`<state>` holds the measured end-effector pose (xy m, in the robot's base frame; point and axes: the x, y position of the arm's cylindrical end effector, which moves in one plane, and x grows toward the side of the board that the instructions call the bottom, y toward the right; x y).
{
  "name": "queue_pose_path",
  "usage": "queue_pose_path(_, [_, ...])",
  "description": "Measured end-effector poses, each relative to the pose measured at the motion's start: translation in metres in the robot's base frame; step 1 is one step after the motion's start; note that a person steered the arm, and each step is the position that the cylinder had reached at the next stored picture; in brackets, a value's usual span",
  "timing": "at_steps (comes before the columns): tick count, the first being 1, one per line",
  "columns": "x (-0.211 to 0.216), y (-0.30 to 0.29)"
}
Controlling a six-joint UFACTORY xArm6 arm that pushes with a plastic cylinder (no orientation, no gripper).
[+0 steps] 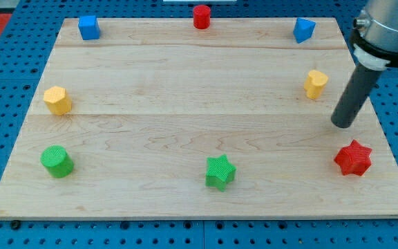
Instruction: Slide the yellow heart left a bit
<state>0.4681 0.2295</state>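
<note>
Our rod carried no fingers to open or close; my tip (343, 124) stood right of and slightly below the yellow heart (316, 84), near the board's (185, 124) right edge, well placed for a leftward push

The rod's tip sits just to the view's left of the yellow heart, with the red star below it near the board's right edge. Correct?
Not quite. The camera view shows my tip to the view's right of the yellow heart, slightly lower, not touching it. The red star is indeed below, near the right edge.
</note>
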Motion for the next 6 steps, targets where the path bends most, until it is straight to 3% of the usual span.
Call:
queue_pose_path(2, [-0.052,0.05])
queue_pose_path(3, [-0.061,0.017])
queue_pose_path(5, [-0.083,0.007])
queue_pose_path(6, [-0.094,-0.038])
